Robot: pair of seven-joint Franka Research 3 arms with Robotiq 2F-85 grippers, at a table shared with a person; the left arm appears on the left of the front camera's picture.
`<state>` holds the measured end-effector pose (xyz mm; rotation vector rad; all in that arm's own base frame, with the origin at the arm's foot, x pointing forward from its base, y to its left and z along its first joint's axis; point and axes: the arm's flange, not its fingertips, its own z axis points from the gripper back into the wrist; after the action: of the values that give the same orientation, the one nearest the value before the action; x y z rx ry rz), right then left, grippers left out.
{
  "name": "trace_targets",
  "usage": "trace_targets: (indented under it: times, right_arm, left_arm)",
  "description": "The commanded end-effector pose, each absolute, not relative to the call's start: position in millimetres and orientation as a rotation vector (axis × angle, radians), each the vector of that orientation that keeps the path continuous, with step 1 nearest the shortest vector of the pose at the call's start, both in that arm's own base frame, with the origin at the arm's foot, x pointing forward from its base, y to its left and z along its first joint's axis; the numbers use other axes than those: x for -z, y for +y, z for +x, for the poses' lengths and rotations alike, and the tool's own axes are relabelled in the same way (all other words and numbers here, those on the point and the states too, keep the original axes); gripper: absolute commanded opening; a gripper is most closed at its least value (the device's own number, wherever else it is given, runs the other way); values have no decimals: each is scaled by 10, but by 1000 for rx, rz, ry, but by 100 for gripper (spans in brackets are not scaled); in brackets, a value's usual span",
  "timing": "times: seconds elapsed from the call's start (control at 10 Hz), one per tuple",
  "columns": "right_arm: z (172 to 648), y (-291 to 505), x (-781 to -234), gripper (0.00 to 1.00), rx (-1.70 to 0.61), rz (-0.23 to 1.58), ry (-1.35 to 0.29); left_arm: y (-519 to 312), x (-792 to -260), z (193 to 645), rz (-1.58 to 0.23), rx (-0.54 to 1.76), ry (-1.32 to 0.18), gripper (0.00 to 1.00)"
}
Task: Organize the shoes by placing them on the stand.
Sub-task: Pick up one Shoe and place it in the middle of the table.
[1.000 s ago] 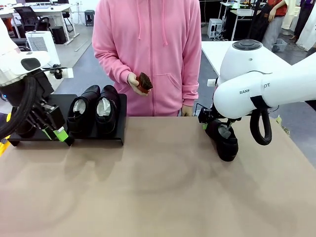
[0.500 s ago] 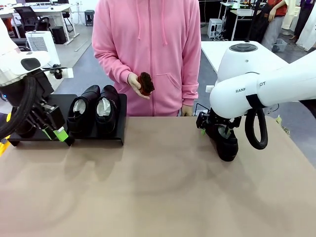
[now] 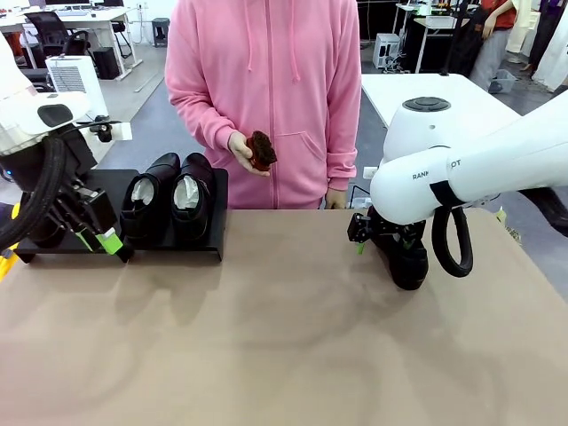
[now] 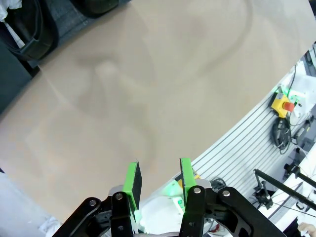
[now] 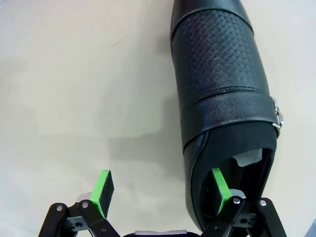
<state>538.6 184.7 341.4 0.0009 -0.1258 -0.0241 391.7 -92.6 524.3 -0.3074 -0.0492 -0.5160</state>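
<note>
Seen from the front, the stand sits at about 9 o'clock on the worktop, near the far left edge. Two shoes stand on its right half, side by side and touching, with white paper inside each. A third shoe lies on the worktop at about 3 o'clock, well apart from the stand.

The right tool is low at this shoe. In the right wrist view its jaws are wide open: one green pad is inside the shoe's opening, against the inner side wall, and the other pad is over bare worktop. The shoe has a dotted upper and a strap with a metal buckle.

The left tool hangs just in front of the left half of the stand. Its jaws are half open and nothing is between them.

The person behind the worktop, at 12 o'clock, holds a small brown brush in one hand.
</note>
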Motion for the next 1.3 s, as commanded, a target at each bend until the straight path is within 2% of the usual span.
trace_targets:
  times: [0.0, 0.5, 0.6, 1.2]
  right_arm:
    - [5482, 1844, -3438, 100, -1, 13, -131]
    - [5524, 1770, -3468, 7, 11, -11, -141]
    - [5539, 1765, -3461, 0, 8, -17, -138]
    - [5571, 1712, -3493, 0, 56, -38, -121]
  left_arm:
    - [-899, -5243, 3903, -328, 531, -52, 44]
    - [-899, -5243, 3903, -328, 531, -52, 44]
    - [-899, -5243, 3903, -328, 531, -52, 44]
    - [-899, -5243, 3903, -328, 531, -52, 44]
